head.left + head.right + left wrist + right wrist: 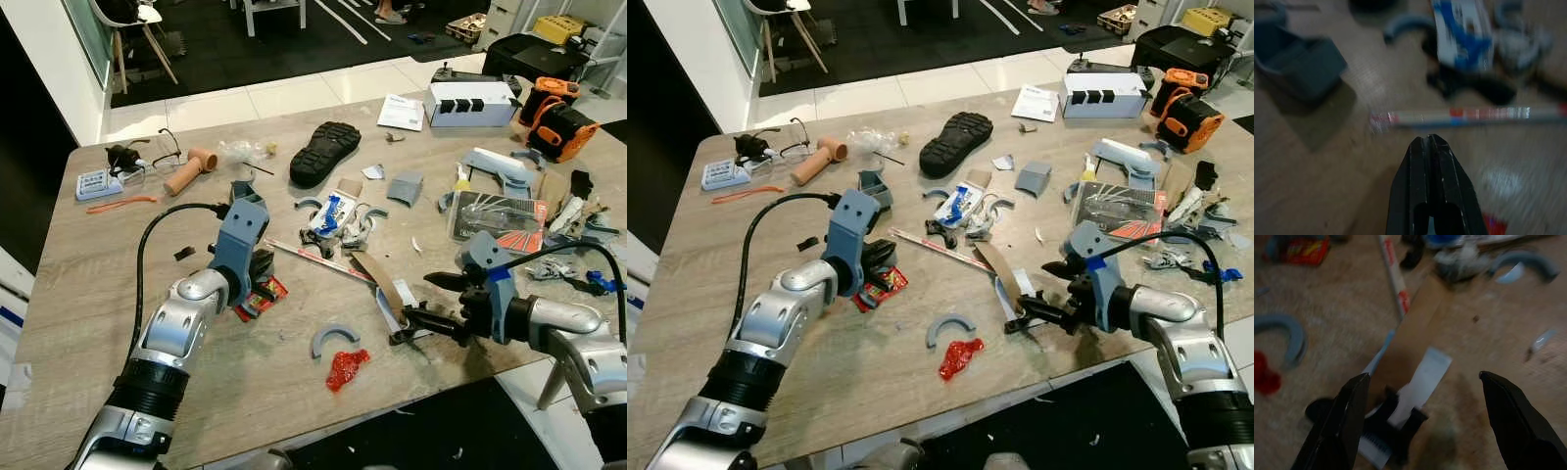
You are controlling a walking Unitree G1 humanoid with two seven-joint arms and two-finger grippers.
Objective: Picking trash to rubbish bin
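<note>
1. A wood-grain bench [88, 274] holds scattered scraps of plastic, card and foil.
2. The left gripper [1432, 147] hovers low over the bench, its black fingers [1420, 196] pressed together and holding nothing, just above a crumpled red wrapper [263, 297].
3. Ahead of it lies a thin striped stick [1464, 115], long axis running across the bench toward the right arm.
4. A curved grey plastic arc [335, 339] and a glossy, crinkled red scrap [346, 367] lie near the front edge.
5. A long brown card strip [1418, 328] points away from the edge; a white slip [1420, 382] lies under its near end and under a black piece [1396, 426].
6. The right gripper [1425, 396] hangs spread wide around that slip, not touching it.
7. A black rubber shoe sole [325, 151] lies farther back.
</note>
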